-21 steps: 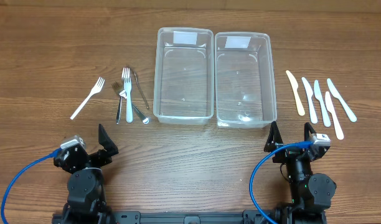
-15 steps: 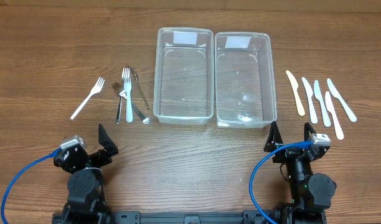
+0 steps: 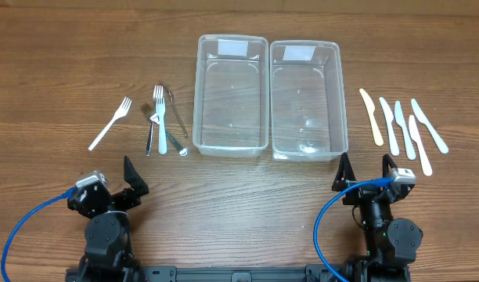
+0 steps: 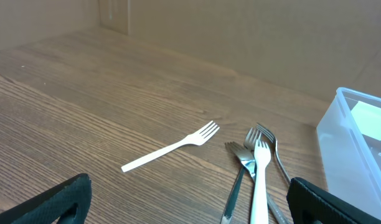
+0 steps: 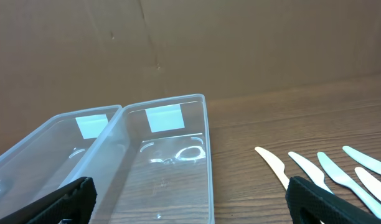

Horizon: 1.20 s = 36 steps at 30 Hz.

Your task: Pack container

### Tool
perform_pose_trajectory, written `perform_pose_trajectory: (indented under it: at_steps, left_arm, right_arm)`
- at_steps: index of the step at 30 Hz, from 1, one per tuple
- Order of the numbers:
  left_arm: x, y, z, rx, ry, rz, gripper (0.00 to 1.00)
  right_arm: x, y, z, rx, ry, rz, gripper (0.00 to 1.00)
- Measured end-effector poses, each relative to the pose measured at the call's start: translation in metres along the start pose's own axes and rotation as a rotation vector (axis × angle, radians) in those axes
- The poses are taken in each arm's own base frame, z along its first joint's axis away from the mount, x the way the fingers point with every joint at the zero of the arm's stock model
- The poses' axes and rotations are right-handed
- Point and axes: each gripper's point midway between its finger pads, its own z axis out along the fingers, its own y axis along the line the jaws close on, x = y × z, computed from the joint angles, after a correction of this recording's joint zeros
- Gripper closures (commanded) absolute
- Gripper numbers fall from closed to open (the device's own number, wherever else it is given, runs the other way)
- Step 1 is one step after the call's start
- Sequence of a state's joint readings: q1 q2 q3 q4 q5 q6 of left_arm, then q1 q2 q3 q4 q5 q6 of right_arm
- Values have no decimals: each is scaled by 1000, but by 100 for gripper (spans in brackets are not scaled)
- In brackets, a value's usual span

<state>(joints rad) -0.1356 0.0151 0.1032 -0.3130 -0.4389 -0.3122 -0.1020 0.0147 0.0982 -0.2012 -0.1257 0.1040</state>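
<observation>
Overhead, two clear rectangular plastic containers point(image 3: 231, 102) sat side by side mid-table point(image 3: 239, 204) on woodgrain. Metal and white plastic forks point(image 3: 160, 119) lay toward the left edge, slim plastic knives point(image 3: 402, 127) toward the right. At the near edge, left gripper point(image 3: 110, 176) and right gripper point(image 3: 366, 168) gaped empty.

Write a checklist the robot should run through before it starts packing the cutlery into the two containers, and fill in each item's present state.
1. Left claw open: ok.
2. Right claw open: ok.
3. Left container and right container empty: ok.
4. White plastic fork lying alone, easy to reach: ok.
5. Other forks separated: not ok, they overlap in a pile.
6. Plastic knives in a single layer: ok.
</observation>
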Motion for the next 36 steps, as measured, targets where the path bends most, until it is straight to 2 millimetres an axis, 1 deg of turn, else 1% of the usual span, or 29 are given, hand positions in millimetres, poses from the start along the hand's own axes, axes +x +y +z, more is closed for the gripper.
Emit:
perform_pose_trajectory:
  at_steps: [21, 24, 27, 33, 36]
  left_arm:
    - [0, 0, 0, 0, 0, 0, 0]
    - [-2, -1, 0, 4, -10, -5, 0]
    - [1, -7, 0, 41, 7, -3, 0]
    - [13, -43, -6, 253, 78, -5, 0]
    - [17, -56, -10, 328, 105, -26, 0]
  right_arm:
    - [0, 0, 0, 0, 0, 0, 0]
    - [-3, 2, 0, -12, -12, -2, 0]
    - [-1, 15, -1, -86, 1, -2, 0]
    - [6, 55, -9, -323, 46, 24, 0]
    - [5, 64, -12, -377, 53, 57, 0]
